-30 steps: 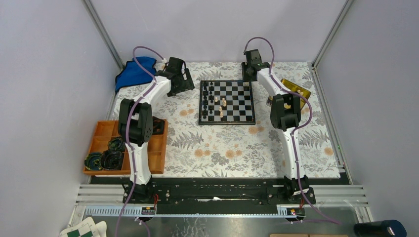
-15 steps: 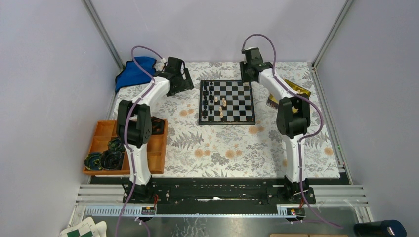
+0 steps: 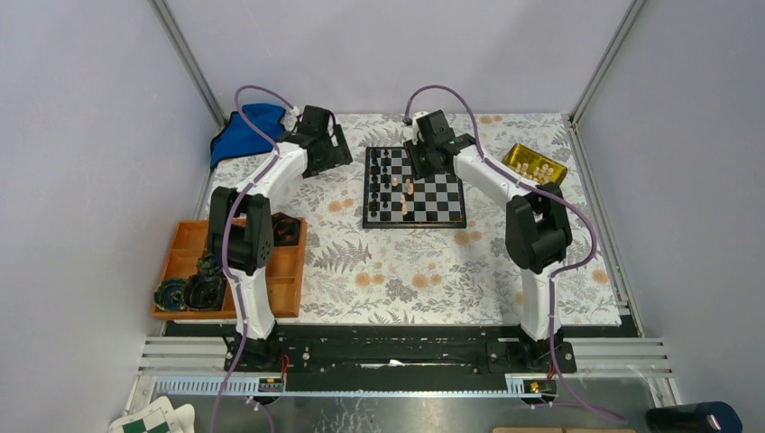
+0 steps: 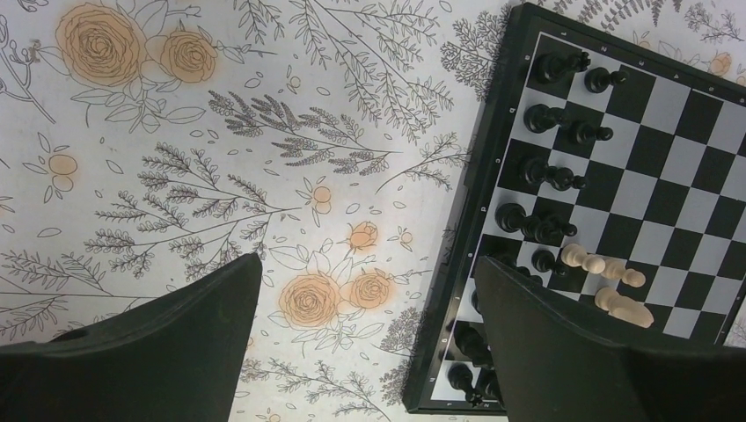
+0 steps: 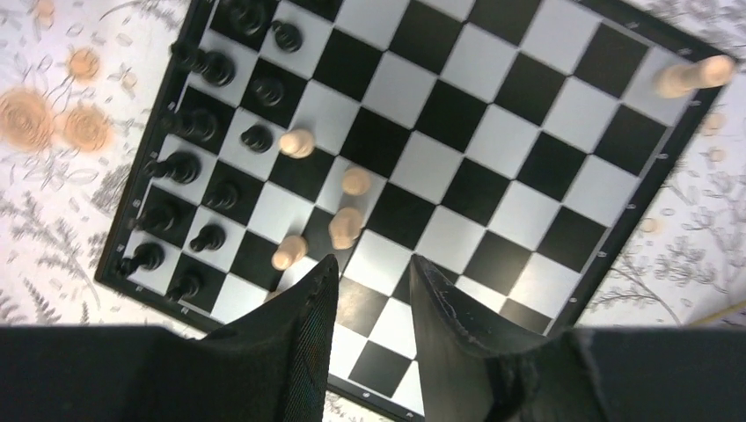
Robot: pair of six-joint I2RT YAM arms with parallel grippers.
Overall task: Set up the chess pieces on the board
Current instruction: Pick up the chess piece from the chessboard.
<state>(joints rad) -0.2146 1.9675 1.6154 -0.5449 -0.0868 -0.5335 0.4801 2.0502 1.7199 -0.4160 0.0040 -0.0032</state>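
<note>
Four pale turned-wood chess pieces (image 5: 345, 224) cluster just ahead of the right gripper (image 5: 374, 264), its black fingers slightly apart and empty over the glossy checkered board (image 5: 528, 132). To pick well, I judge, it should drop straight, straddling one tiny rounded figure without toppling neighbours. The left gripper (image 4: 369, 264) gapes wide over flower-printed cloth (image 4: 176, 176), board edge beneath its right finger.

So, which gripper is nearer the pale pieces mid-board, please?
Right. The right gripper hovers over the board beside the pale pieces; the left gripper is off its left edge.
</note>
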